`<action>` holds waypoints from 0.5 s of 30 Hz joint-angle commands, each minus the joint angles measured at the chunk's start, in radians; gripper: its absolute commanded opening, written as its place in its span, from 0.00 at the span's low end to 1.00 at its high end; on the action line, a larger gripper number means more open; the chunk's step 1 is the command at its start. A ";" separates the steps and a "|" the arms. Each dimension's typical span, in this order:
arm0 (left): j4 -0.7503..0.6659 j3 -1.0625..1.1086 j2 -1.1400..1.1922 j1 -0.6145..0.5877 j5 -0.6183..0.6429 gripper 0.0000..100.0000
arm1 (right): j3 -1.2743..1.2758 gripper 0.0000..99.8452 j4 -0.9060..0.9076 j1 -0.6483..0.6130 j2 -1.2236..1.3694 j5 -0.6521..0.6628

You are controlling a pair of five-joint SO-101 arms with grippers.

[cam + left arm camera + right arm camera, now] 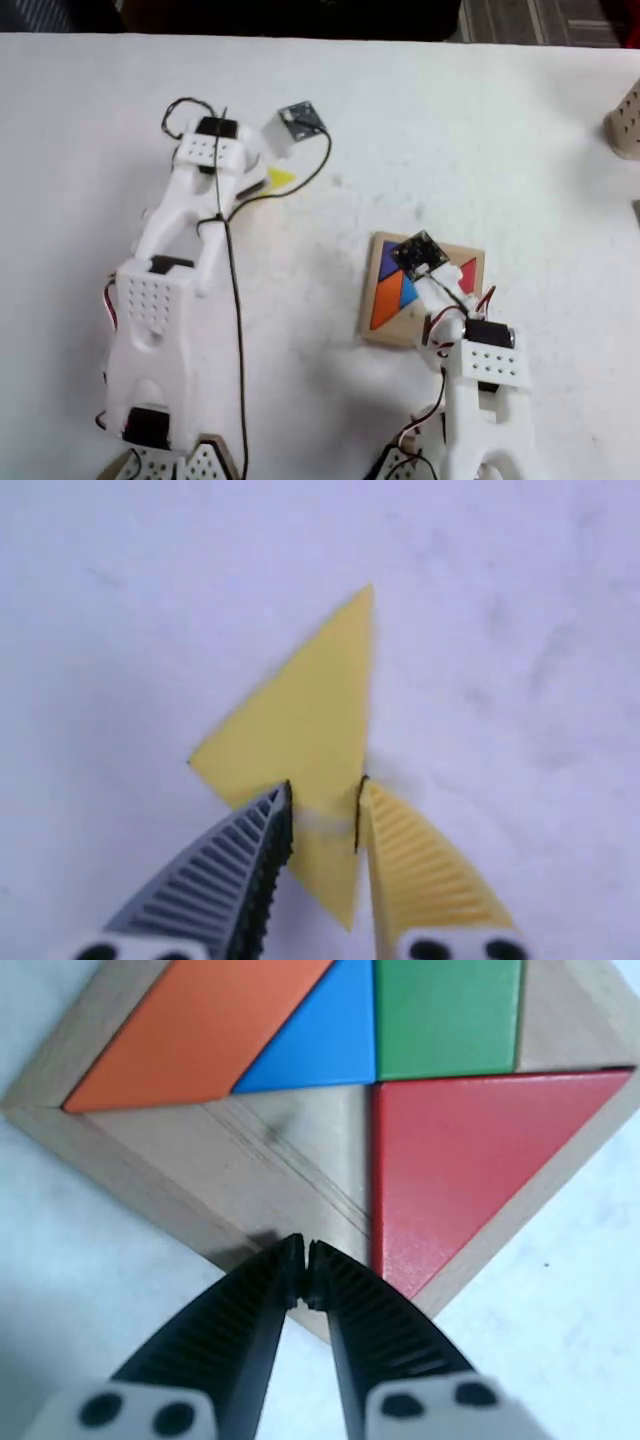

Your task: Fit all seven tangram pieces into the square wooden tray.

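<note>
Left wrist view: a flat, matte yellow triangle lay on the white table under the ribbed fingers of the left gripper. Its long edge and sharp tip were pointed away from the claw, well apart from the square wooden tray. Over the tray's corner the right gripper was clenched on nothing, beside a smooth red triangle seated inside.
</note>
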 commanded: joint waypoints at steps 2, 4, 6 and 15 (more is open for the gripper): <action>0.092 0.002 -0.001 0.021 0.005 0.12 | 0.000 0.02 0.005 -0.008 -0.010 0.014; 0.110 0.002 -0.001 0.025 0.005 0.12 | 0.000 0.02 0.005 -0.008 -0.010 0.014; 0.129 0.000 -0.002 0.027 0.005 0.12 | 0.000 0.02 0.005 -0.008 -0.010 0.014; 0.284 0.005 -0.033 0.038 0.017 0.10 | 0.000 0.02 0.005 -0.008 -0.010 0.014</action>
